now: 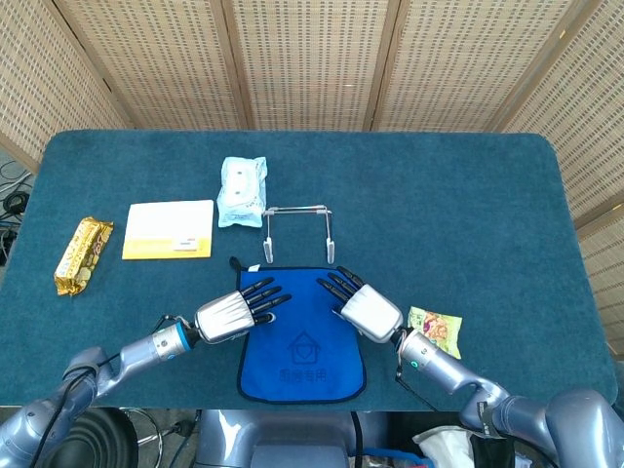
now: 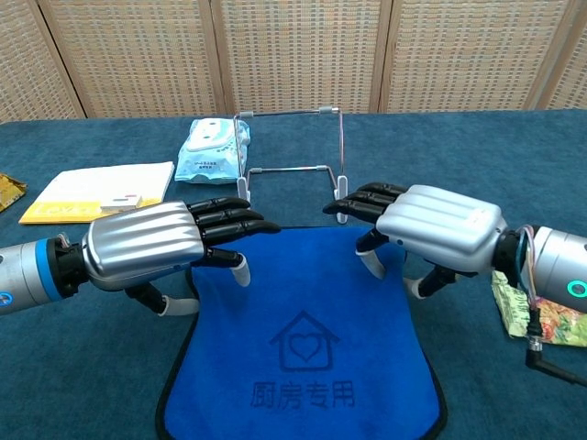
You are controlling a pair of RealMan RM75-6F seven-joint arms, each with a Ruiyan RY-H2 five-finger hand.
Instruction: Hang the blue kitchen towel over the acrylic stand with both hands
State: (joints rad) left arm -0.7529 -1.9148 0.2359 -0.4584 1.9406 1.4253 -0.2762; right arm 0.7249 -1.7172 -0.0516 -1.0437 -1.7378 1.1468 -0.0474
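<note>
Task status: early. The towel lies flat on the counter, just in front of the stand, and nothing is hung yet. You have both robot hands placed over the towel's far corners, but no lift has begun as far as the views show.

Left robot hand: palm down over the towel's far left corner, fingers stretched forward and slightly apart, thumb curled beneath near the hem. It grips nothing that can be seen. The thumb touches the cloth's left edge.

Right robot hand: same posture over the far right corner, fingers extended toward the stand's right foot, thumb tucked down at the hem. It holds nothing visible either.

Remaining, by judgement: pinch each far corner, raise the towel evenly, carry it over the stand's top bar and let it drape on both sides.

Towel condition: blue cloth with a dark border, a house-and-heart outline and a line of characters printed in the near half. A small dark loop shows at the far left corner. It lies mostly smooth, with its left edge pushed in and slightly rumpled at the left thumb.

Stand condition: upright, clear feet on the counter, thin top rail free of anything. A wipes pack sits just beside its left side.
</note>
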